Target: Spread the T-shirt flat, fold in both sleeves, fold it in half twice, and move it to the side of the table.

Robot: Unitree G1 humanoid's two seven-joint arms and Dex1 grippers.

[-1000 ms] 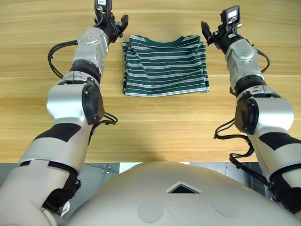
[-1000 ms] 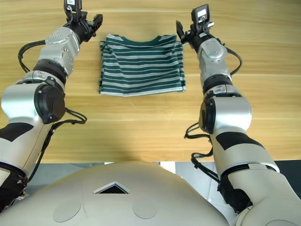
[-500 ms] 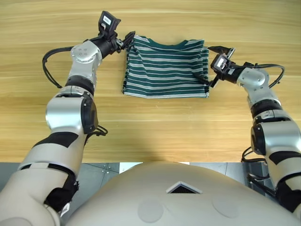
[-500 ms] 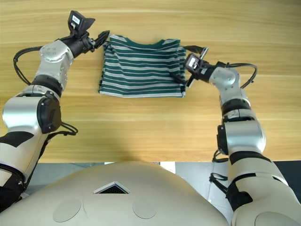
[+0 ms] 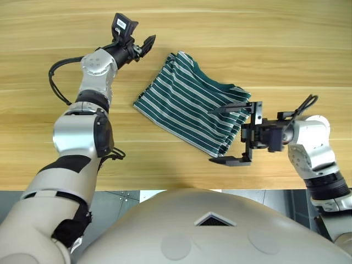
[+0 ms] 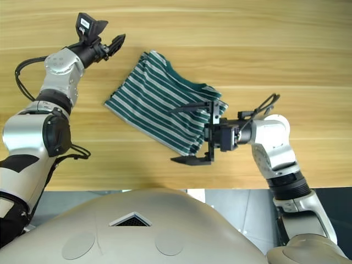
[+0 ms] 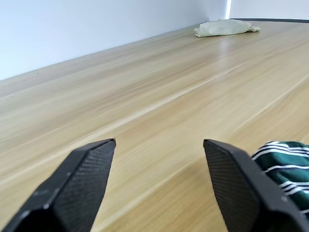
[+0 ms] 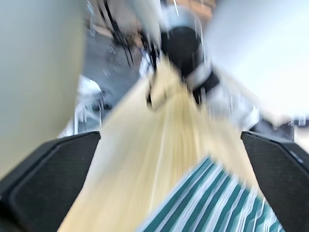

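Lying askew on the table (image 5: 275, 49), folded T-shirt (image 5: 190, 107), right gripper (image 5: 214, 136) spread wide at its near corner, left gripper (image 5: 144, 46) parted near the far corner, nothing held by either

Holds the silver left arm stretched far forward, its black two-finger left gripper (image 5: 147, 45) spread open just off the far left corner of the folded green-and-white striped T-shirt (image 5: 181, 102), clear of the cloth. Keeps the right arm bent low, right gripper (image 5: 210, 136) gaping wide, one finger either side of the shirt's near right corner.
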